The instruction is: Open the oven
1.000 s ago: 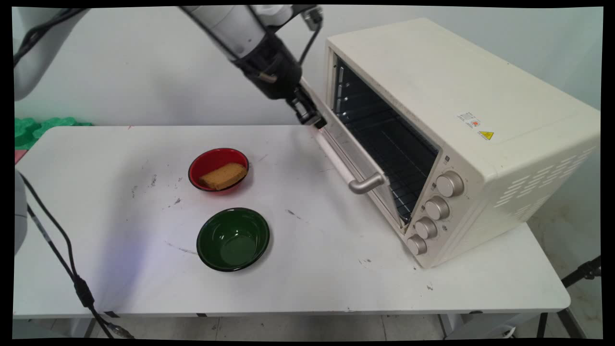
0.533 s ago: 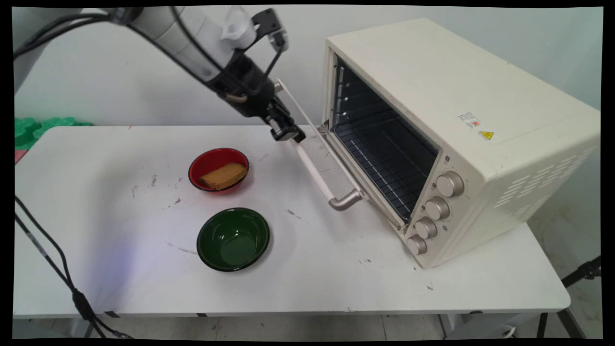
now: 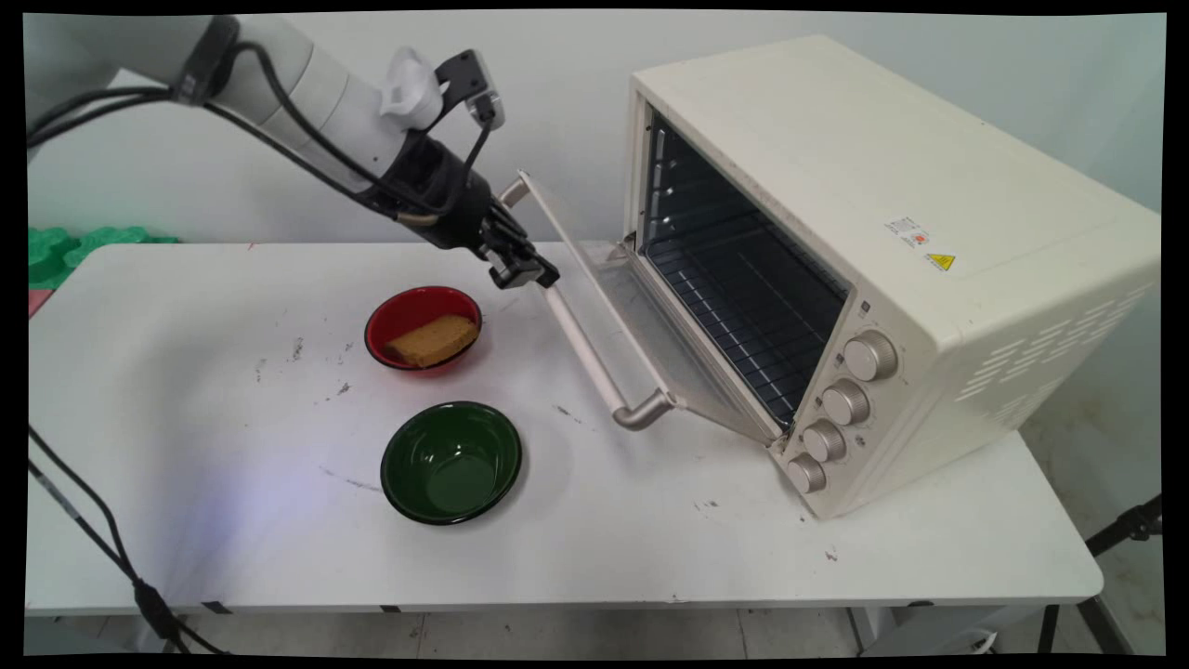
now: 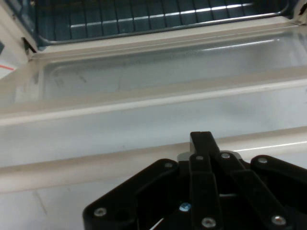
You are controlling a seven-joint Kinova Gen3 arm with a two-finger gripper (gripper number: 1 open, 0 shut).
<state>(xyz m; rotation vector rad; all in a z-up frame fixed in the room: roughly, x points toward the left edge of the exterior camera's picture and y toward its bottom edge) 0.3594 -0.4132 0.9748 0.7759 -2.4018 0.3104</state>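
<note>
Pincer (image 3: 531,273) closed with fingers together presses on the handle (image 3: 585,346) of the half-lowered oven door (image 3: 641,325), near the red bowl (image 3: 423,327).

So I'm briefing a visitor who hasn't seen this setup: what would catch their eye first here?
The cream toaster oven on the table's right, its glass door hanging half open with the black gripper near the middle of the door handle. Then two bowls left of it: a red bowl holding a brown sponge, and an empty green bowl nearer the camera.
</note>
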